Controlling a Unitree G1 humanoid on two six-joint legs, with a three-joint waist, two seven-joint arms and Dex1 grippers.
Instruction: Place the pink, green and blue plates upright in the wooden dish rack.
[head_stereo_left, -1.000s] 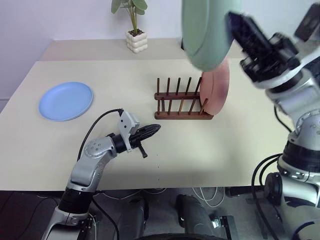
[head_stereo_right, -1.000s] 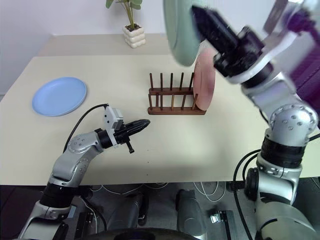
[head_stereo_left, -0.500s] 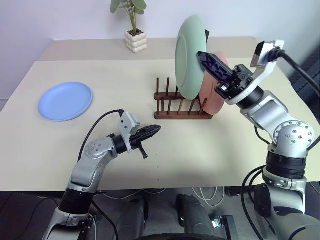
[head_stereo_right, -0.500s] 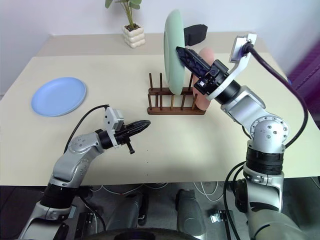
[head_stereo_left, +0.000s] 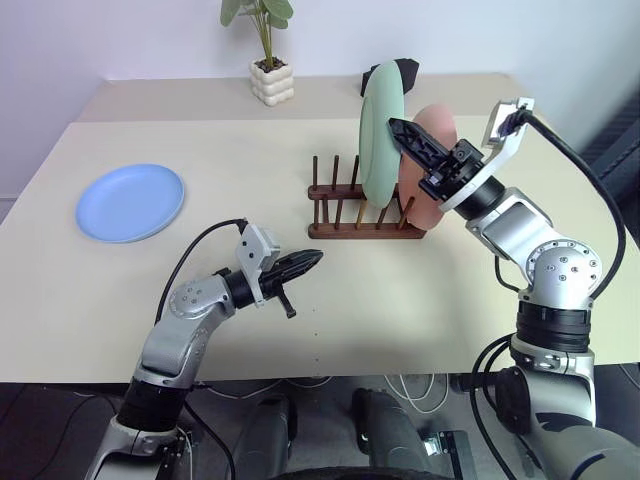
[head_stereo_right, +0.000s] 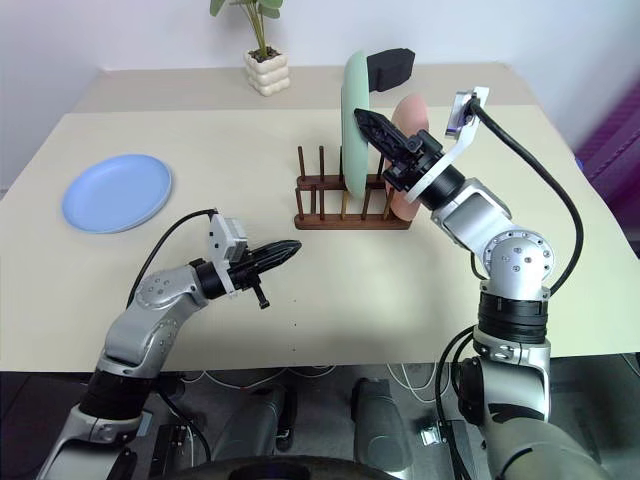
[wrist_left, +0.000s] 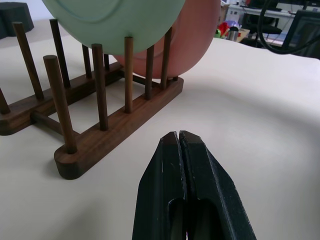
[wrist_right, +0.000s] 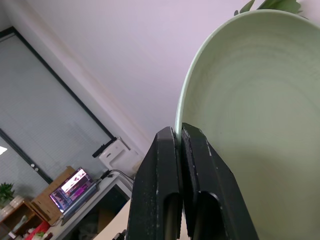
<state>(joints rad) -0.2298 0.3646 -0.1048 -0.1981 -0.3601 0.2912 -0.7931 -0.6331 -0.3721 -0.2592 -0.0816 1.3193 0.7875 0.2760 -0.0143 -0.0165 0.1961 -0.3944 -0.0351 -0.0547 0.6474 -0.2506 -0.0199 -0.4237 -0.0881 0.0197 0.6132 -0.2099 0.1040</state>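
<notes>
Three plates: pink (head_stereo_left: 434, 165) racked, green (head_stereo_left: 379, 130) (gripped), blue (head_stereo_left: 131, 202) flat.

The green plate (head_stereo_left: 378, 128) is a pale, plain sage; the pink plate (head_stereo_left: 432, 160) at its three o'clock is dusty salmon. The wooden dish rack (head_stereo_left: 355, 200) is dark brown. At nine o'clock, the blue plate (head_stereo_left: 131, 202) is light sky blue. The table (head_stereo_left: 420, 300) is beige.
</notes>
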